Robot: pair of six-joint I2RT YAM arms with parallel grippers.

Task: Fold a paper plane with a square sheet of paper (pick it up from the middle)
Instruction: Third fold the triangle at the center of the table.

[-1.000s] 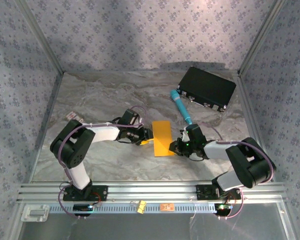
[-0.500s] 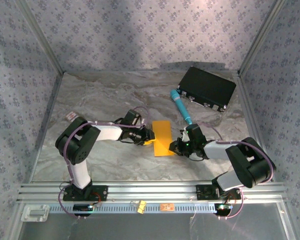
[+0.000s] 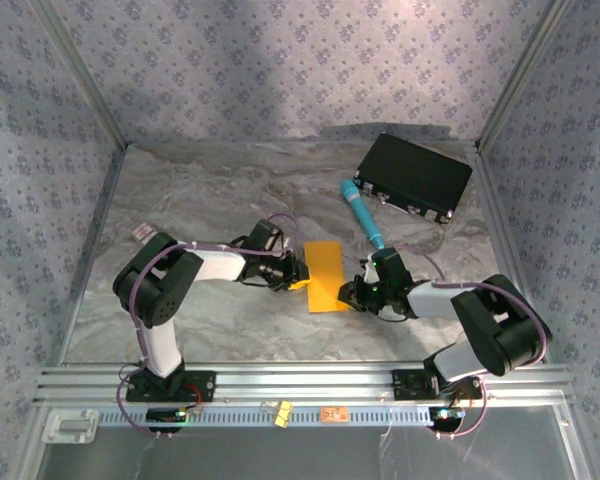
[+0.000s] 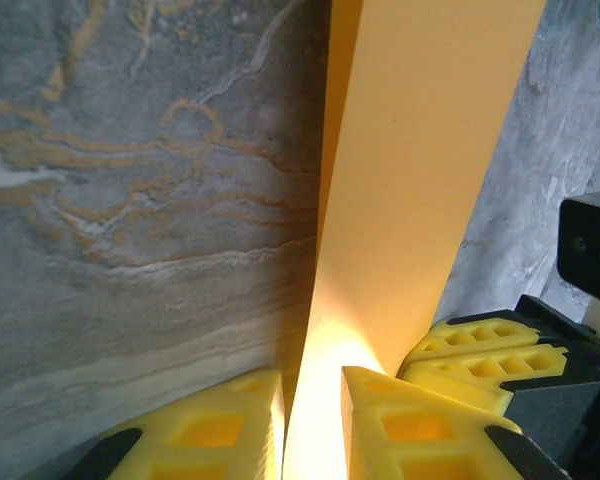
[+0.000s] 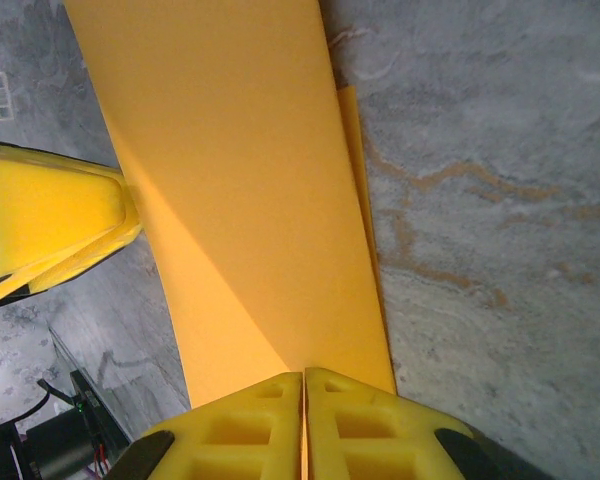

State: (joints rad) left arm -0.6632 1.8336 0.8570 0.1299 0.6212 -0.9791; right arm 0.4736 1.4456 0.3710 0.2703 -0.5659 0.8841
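The square sheet of paper [image 3: 325,275] is bright orange-yellow and lies folded into a long strip at the table's middle, between my two grippers. My right gripper [image 3: 352,293] is at its near right edge. In the right wrist view that gripper [image 5: 304,385] is shut on the paper [image 5: 240,150], its fingers pressed together. My left gripper [image 3: 298,272] is at the strip's left edge. In the left wrist view the paper [image 4: 420,150] runs up out of the narrow gap between that gripper's [image 4: 312,400] fingers, which stand slightly apart. The right gripper's yellow fingers [image 4: 480,350] show just beside it.
A teal pen-like cylinder [image 3: 362,213] lies just beyond the paper, and a black case [image 3: 413,177] sits at the back right. A small white-and-red card [image 3: 146,232] lies at the left. Patterned walls and metal posts enclose the table; an aluminium rail [image 3: 300,385] runs along the near edge.
My left gripper has slid right onto the paper's left edge and its jaws have narrowed around it. The right gripper and the paper have stayed put.
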